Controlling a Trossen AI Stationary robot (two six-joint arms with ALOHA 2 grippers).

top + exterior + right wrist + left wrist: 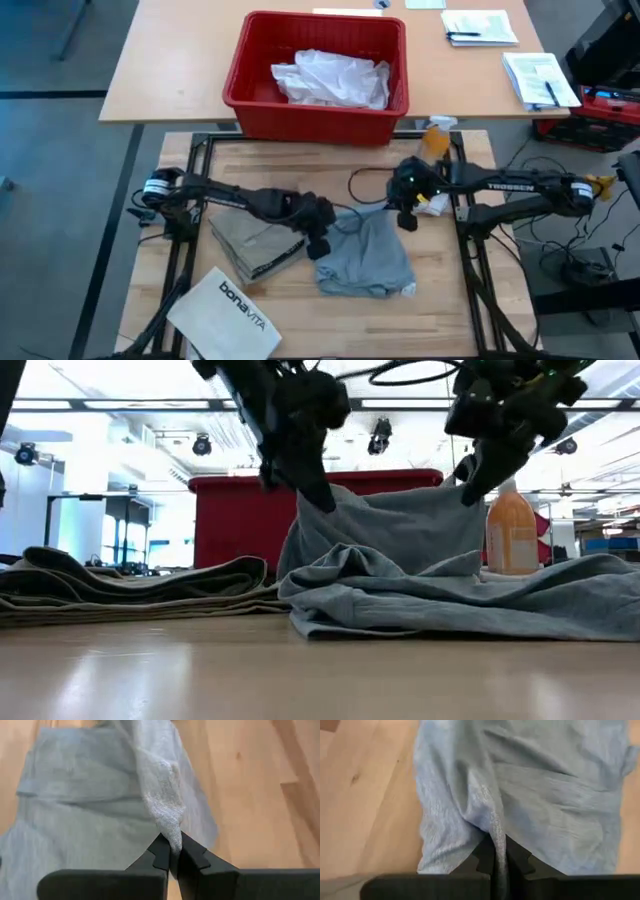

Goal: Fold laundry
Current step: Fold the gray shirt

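Grey T-shirt (368,255) edge clamped in left pincer (318,246) and right pincer (407,220), both lifted.

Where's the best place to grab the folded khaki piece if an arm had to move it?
Probably the khaki piece is best pinched at its long outer edge from the left arm's side, fingers sliding in low. It lies flat in stacked layers, and both the left gripper and right gripper are clamped on the grey T-shirt.
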